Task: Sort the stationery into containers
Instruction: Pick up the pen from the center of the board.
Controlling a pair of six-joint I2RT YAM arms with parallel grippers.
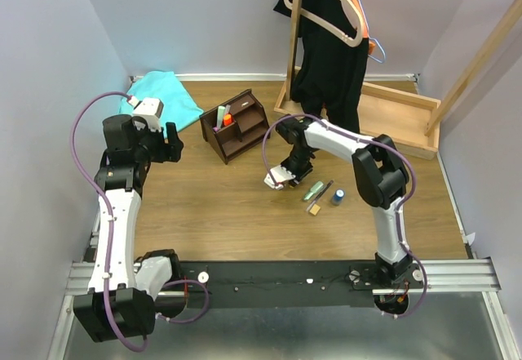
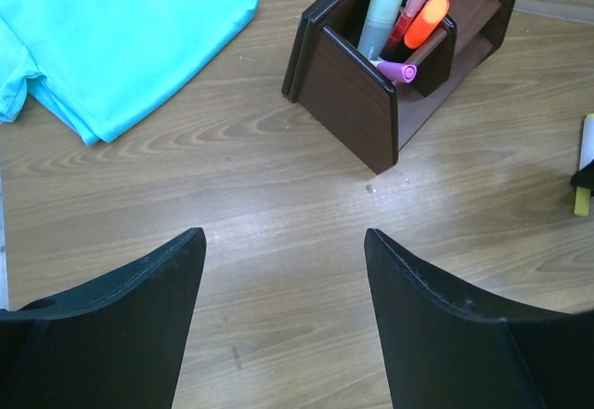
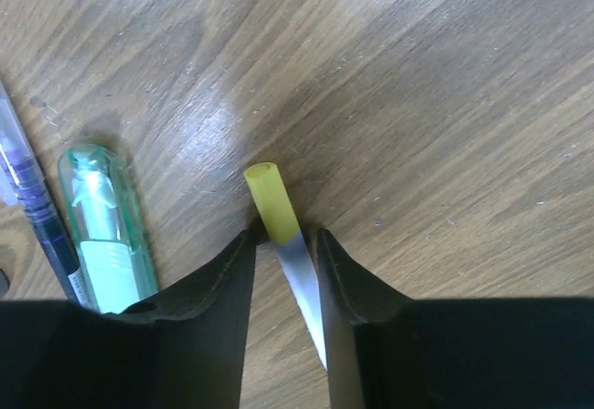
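My right gripper is down on the table with its jaws closed in on a yellow-capped marker that lies flat on the wood. Beside it lie a pale green marker and a thin dark pen. In the top view a tan block sits just in front of them and a small blue cylinder just right of them. The dark brown organizer holds a pale green marker, an orange marker and a pink one. My left gripper hovers open and empty, short of the organizer.
A teal cloth lies at the back left, near my left gripper. A light wooden tray base with a coat stand and a dark garment stands at the back right, behind my right arm.
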